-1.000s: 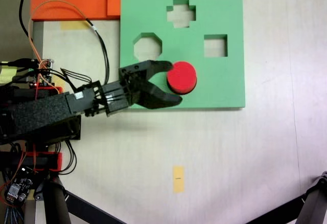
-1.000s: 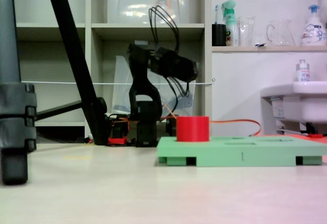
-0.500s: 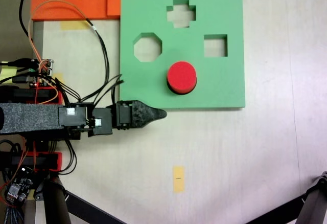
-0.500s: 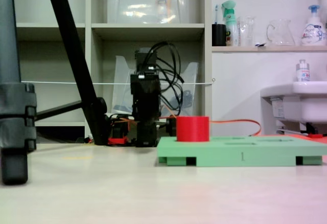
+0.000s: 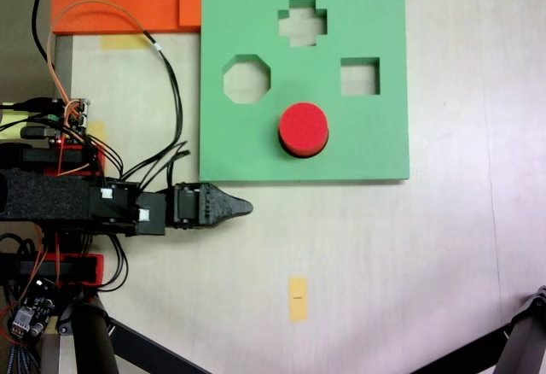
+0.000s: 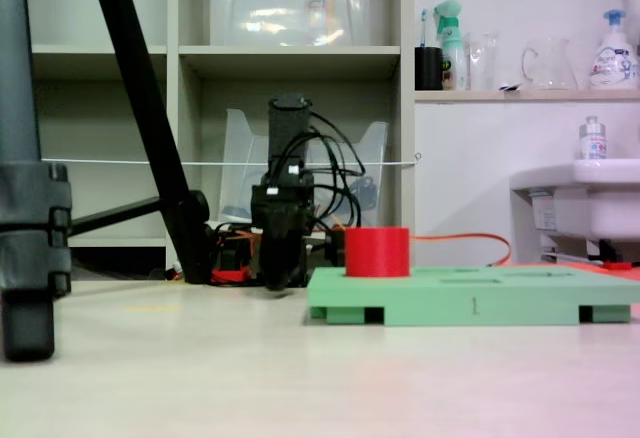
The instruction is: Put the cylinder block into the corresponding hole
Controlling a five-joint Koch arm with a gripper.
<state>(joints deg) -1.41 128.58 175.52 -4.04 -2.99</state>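
From above, the block (image 5: 304,130) sits in the board (image 5: 375,135), below the octagonal and square cutouts, well apart from the gripper (image 5: 243,207) off the board's lower left corner. Only one tip shows, so I cannot tell its spread. In the low side view, the block (image 6: 377,251) stands proud of the board (image 6: 470,303), with the gripper (image 6: 275,283) to the left of the board's left end.

The arm is built of black parts throughout. In a fixed view, its long forearm segment (image 5: 43,196) is seen to be wrapped in a rough, dark grey speckled covering. At 3 o'clock from this segment, blocky black motor housings carry small white labels, and the gripper (image 5: 239,207) tapers to a single dark pointed tip. Black cables loop out at 12 o'clock of the wrist, joined by thin orange wires. Red base pieces (image 5: 77,265) are seen at 6 o'clock.
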